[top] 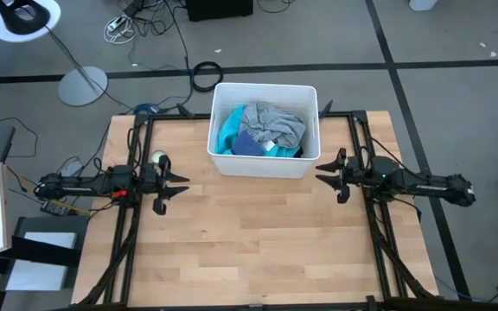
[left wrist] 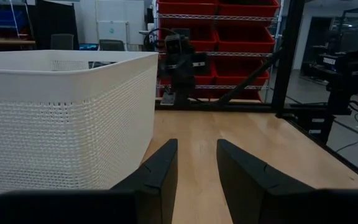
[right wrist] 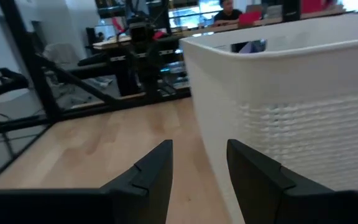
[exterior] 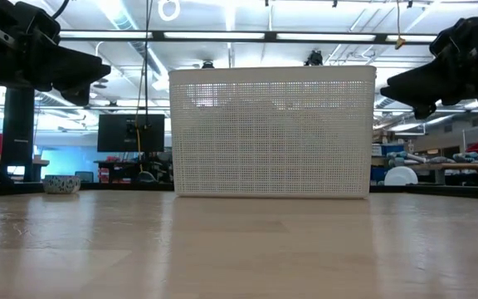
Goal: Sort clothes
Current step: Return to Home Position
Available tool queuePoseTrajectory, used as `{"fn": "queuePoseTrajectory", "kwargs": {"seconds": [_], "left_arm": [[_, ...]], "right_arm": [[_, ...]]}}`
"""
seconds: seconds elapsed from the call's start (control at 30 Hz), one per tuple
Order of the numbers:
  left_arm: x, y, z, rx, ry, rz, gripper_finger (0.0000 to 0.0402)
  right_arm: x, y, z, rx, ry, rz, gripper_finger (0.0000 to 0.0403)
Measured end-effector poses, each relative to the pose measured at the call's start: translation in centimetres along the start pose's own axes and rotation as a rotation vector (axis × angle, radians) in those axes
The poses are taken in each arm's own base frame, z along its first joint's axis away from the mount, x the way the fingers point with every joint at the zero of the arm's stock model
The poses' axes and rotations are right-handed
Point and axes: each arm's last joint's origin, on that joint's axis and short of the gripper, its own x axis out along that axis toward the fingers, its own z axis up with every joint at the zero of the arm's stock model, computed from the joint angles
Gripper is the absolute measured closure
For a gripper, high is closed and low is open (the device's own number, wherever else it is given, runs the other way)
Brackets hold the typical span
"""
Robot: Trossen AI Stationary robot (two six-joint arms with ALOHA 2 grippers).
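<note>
The clothes lie piled inside the white plastic bin [top: 305, 168] at the table's far middle: a grey shirt [top: 275, 123] on top, a turquoise garment [top: 229, 131] at the left, and a dark navy piece [top: 251, 144] in front. My left gripper [top: 180, 189] is open and empty, left of the bin near its front left corner; it also shows in its own wrist view [left wrist: 196, 160]. My right gripper [top: 325, 178] is open and empty, right of the bin's front right corner; its wrist view [right wrist: 200, 157] shows it too. The socks are hidden.
The bin's mesh wall [exterior: 272, 133] fills the low view's middle and hides its contents there. Bare wooden tabletop [top: 258, 242] stretches in front of the bin. A small white bowl-like object [top: 159, 158] sits by the left arm. Black frame rails [top: 366, 147] run along both table sides.
</note>
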Motion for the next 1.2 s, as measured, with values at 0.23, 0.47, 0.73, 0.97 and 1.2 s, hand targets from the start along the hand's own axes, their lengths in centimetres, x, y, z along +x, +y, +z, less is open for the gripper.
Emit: {"fn": "queuePoseTrajectory", "kwargs": {"seconds": [0.23, 0.47, 0.73, 0.97, 1.2], "left_arm": [[0.0, 0.0, 0.0, 0.0, 0.0, 0.0, 0.0284], [0.0, 0.0, 0.0, 0.0, 0.0, 0.0, 0.0284], [0.0, 0.0, 0.0, 0.0, 0.0, 0.0, 0.0284], [0.0, 0.0, 0.0, 0.0, 0.0, 0.0, 0.0284], [0.0, 0.0, 0.0, 0.0, 0.0, 0.0, 0.0284]], "right_arm": [[0.1, -0.5, 0.2, -0.016, -0.025, -0.19, 0.025], [0.2, -1.6, 0.0, -0.036, -0.021, -0.583, 0.025], [0.4, -1.8, -0.1, -0.065, -0.012, -0.654, 0.025], [0.4, -1.7, 0.0, -0.061, -0.019, -0.644, 0.025], [0.4, -1.7, 0.0, -0.06, -0.022, -0.643, 0.025]]}}
